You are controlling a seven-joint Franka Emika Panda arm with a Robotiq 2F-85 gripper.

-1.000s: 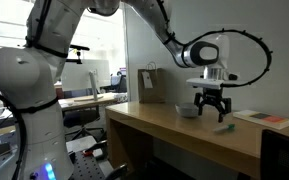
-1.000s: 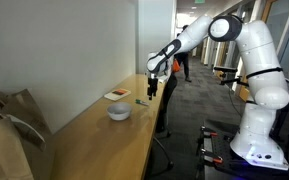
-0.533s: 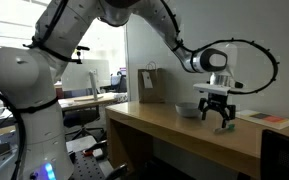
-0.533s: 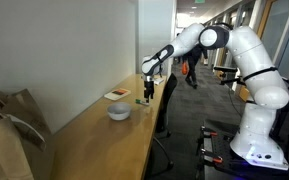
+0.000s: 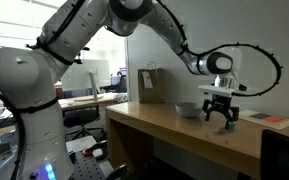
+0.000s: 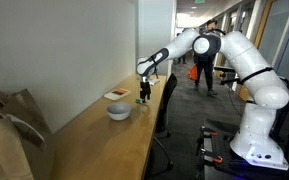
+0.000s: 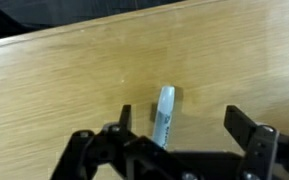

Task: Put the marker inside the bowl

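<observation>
The marker (image 7: 164, 113) is a short pale green-white pen lying on the wooden table (image 7: 54, 90). In the wrist view it lies between my open jaws, nearer one finger. My gripper (image 7: 184, 125) is open and low over the table, straddling the marker. In both exterior views the gripper (image 5: 220, 120) (image 6: 144, 97) hangs just above the tabletop and the marker still shows under it. The bowl (image 5: 187, 110) (image 6: 118, 112) is small, round and pale grey. It stands on the table a short way from the gripper, and nothing shows in it.
A flat reddish-white book (image 5: 264, 119) (image 6: 117, 95) lies on the table beyond the gripper. A brown paper bag (image 5: 151, 85) (image 6: 9, 130) stands at the table's other end. A wall runs along the table's back edge. A person (image 6: 204, 60) walks in the corridor.
The gripper has moved along the table and come down over the marker, which now lies between the open jaws. The bowl and book have not moved.
</observation>
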